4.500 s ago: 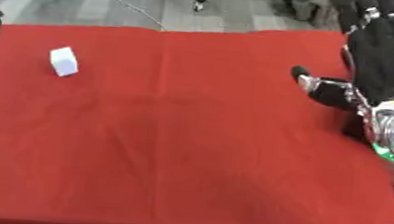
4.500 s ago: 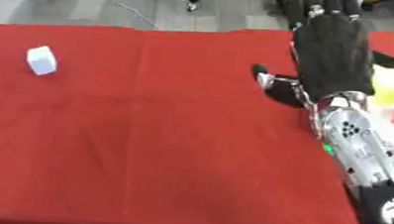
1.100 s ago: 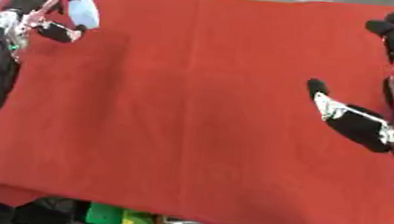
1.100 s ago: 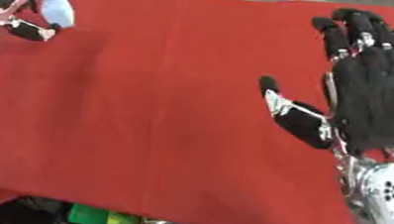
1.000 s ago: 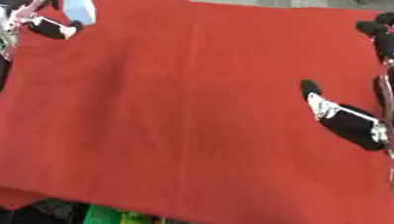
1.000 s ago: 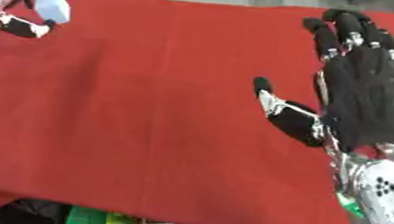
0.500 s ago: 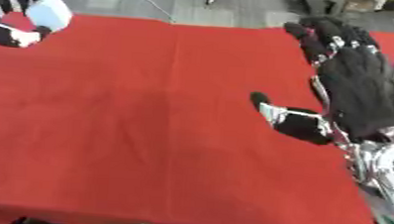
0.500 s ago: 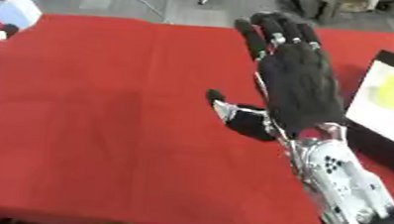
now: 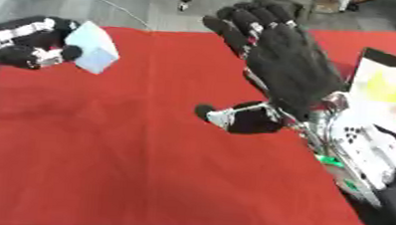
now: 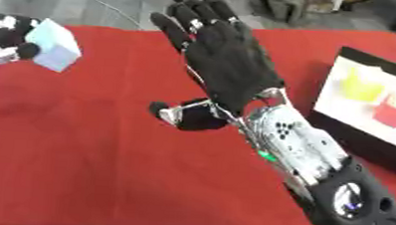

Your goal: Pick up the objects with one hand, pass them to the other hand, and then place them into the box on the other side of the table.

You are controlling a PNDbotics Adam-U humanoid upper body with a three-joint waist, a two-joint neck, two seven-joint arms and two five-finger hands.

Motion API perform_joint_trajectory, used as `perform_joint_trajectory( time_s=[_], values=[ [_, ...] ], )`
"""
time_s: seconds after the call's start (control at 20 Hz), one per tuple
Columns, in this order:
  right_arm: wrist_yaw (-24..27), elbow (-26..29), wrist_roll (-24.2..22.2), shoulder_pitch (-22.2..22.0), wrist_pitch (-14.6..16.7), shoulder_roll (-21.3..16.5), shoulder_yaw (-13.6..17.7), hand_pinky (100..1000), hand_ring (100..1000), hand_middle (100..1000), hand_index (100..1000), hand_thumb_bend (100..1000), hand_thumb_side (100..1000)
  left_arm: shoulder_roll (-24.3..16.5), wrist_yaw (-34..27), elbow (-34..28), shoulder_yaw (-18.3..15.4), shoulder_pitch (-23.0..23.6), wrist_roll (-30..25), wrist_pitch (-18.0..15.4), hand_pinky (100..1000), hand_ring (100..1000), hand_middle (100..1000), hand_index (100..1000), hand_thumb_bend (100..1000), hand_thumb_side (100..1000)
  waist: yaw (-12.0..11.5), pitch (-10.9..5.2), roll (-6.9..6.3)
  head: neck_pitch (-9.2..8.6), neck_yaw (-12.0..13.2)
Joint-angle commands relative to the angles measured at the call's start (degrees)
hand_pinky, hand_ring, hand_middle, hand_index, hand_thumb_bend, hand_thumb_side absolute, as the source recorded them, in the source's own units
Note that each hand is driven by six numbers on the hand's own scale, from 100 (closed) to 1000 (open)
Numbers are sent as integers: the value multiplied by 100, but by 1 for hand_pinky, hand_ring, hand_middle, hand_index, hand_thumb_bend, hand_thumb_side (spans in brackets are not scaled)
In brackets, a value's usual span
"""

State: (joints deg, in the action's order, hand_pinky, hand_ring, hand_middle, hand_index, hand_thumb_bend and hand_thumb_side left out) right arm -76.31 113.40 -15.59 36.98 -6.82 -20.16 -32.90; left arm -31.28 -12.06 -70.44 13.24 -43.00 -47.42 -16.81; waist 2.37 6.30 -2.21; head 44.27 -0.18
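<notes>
A pale blue-white cube (image 9: 90, 53) is held above the red table's left side, with my left hand (image 9: 28, 42) curled round it from the left. My right hand (image 9: 283, 75) hovers over the middle-right of the table, fingers straight and spread, thumb (image 9: 227, 117) sticking out to the left, holding nothing. A gap of red cloth separates it from the cube. At the right edge stands a black-rimmed box (image 10: 367, 141) with a white floor, holding a yellow object (image 10: 359, 82) and a red object (image 10: 392, 114).
The red cloth (image 9: 128, 154) covers the table and ends at the near edge. Grey floor with chair legs and a cable lies beyond the far edge. My right forearm (image 10: 320, 163) stretches down to the lower right corner.
The camera has shifted, bringing the box into view. My left hand has carried the cube toward the middle, and my right hand has moved left toward it, still spread.
</notes>
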Motion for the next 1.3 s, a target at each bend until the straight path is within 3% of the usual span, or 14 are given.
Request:
perform_joint_trajectory(
  time_s=[0.05,0.45,0.55,1.3],
  values=[
    [45,120,-62,143,60,-100,35,916,870,839,935,614,582,136,-190,-363,433,-236,-454,-157,786,470,415,588,100,618,-15,-75,-19,-15,-57],
    [108,120,-68,195,22,11,-19,871,858,818,931,629,573,597,-322,-694,833,-476,-455,202,790,471,416,590,100,614,-32,-77,-58,-15,-190],
    [107,120,-79,199,-11,27,-22,860,855,813,930,559,427,661,-348,-752,897,-514,-455,256,791,471,417,590,100,618,-39,-76,-65,-15,-230],
    [983,120,-104,169,-508,27,-155,705,802,698,863,539,376,820,-327,-919,1122,-618,-455,317,792,473,419,593,100,609,-63,-62,-58,-15,-335]
  ],
)
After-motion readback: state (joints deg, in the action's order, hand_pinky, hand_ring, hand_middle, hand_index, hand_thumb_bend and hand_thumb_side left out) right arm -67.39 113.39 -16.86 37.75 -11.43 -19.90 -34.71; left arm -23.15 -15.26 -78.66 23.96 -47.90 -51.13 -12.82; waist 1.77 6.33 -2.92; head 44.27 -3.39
